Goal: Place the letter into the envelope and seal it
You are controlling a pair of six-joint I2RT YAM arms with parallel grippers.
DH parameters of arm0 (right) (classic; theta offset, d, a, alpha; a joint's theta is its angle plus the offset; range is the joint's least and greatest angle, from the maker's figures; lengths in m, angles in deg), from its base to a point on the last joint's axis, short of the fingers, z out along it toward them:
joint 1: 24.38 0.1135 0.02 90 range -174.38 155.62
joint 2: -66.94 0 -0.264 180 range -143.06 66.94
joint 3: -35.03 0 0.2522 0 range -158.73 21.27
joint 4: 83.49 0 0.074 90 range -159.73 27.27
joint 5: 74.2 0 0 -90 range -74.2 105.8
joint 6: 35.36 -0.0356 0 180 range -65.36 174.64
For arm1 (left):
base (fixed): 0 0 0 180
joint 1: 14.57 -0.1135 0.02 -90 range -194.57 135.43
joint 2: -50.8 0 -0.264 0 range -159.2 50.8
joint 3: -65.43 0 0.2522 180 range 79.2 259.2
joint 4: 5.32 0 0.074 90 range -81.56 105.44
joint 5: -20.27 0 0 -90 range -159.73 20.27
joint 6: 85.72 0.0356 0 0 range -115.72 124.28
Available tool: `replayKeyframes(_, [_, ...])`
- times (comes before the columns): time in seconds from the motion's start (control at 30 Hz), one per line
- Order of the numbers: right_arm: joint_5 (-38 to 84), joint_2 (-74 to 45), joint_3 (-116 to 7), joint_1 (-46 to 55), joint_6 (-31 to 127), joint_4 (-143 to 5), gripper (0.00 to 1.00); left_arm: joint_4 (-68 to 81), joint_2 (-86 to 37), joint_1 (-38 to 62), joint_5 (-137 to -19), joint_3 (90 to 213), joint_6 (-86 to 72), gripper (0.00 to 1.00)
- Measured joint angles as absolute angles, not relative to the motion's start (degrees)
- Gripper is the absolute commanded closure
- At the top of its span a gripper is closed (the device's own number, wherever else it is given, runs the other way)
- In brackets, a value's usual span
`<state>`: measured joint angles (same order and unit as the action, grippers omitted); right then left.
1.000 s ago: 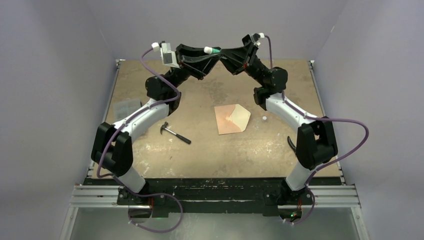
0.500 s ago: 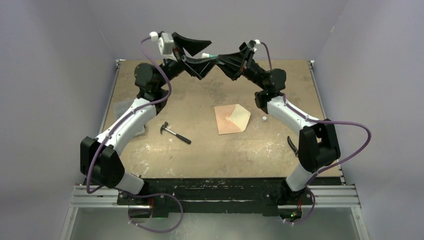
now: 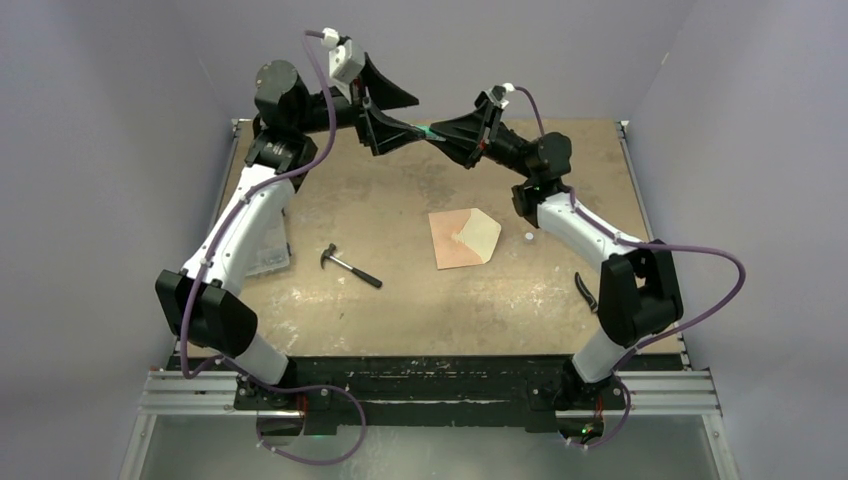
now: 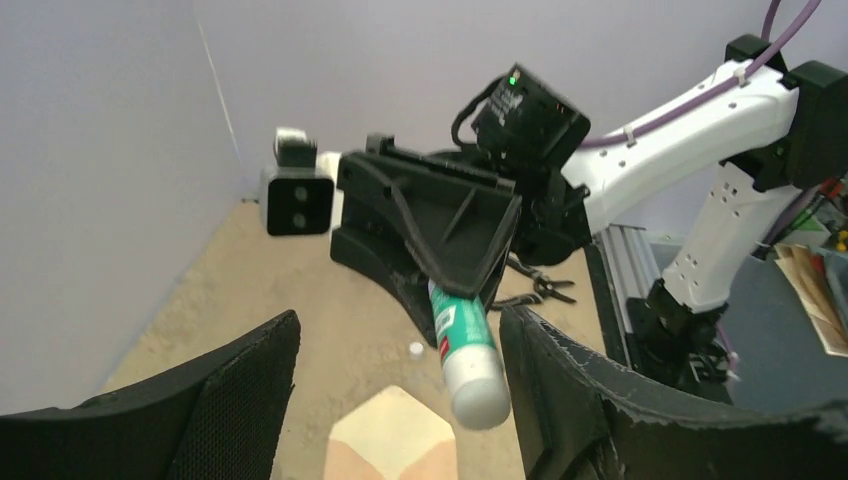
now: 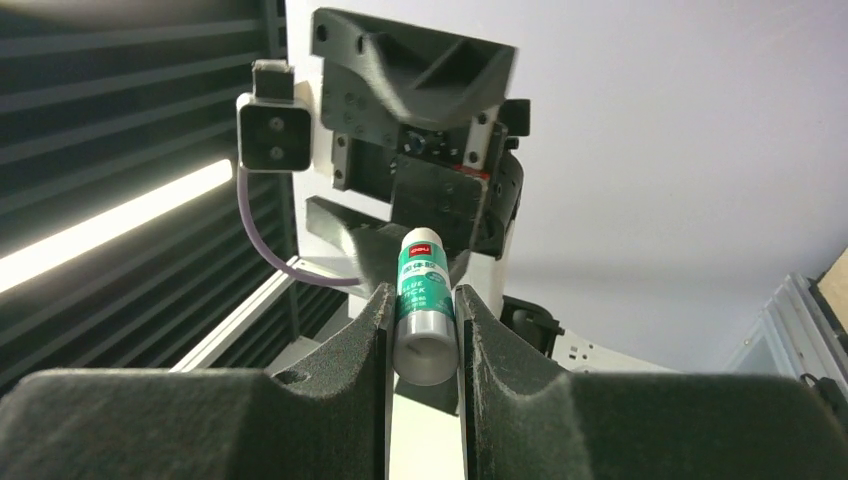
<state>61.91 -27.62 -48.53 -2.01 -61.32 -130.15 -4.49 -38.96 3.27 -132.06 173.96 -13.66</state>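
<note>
right gripper (image 5: 422, 312) clamps the glue stick (image 5: 420, 268); left gripper (image 4: 400, 322) gapes wide, empty; envelope (image 3: 452, 252) lies below, nearer the right arm, flap (image 3: 481, 236) pointing right

Worn brown tabletop (image 3: 420, 310), scuffed pale in patches. Near the middle, lying flat, a salmon-pink envelope (image 3: 450, 250), cream flap (image 3: 482, 236) open and pointing right. Just beyond the flap's tip, not touching, a small white round thing (image 3: 528, 237). Left of the envelope, well apart, a hammer (image 3: 350, 267). At the left edge, a clear plastic piece (image 3: 268, 256); near the right edge, a dark curved tool (image 3: 583, 289).
</note>
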Motion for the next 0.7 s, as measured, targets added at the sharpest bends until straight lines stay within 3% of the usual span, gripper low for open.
replayKeyframes(0.13, [61.91,-26.33,-48.23,-2.34,-59.01,-126.94,0.98,1.04,-39.96,2.25,-134.99,173.96,-12.26,0.50])
replayKeyframes(0.2, [61.86,-26.09,-48.12,-2.43,-58.31,-125.85,0.98,2.86,-39.90,1.94,-135.84,173.98,-10.97,0.55])
replayKeyframes(0.53, [61.88,-26.07,-48.12,-2.82,-55.25,-121.69,0.98,5.11,-39.83,0.02,-137.39,173.96,-9.63,0.53])
replayKeyframes(0.7, [61.88,-26.07,-48.14,-2.93,-54.59,-121.08,0.98,2.81,-39.81,-0.05,-137.59,173.02,-10.75,0.59])
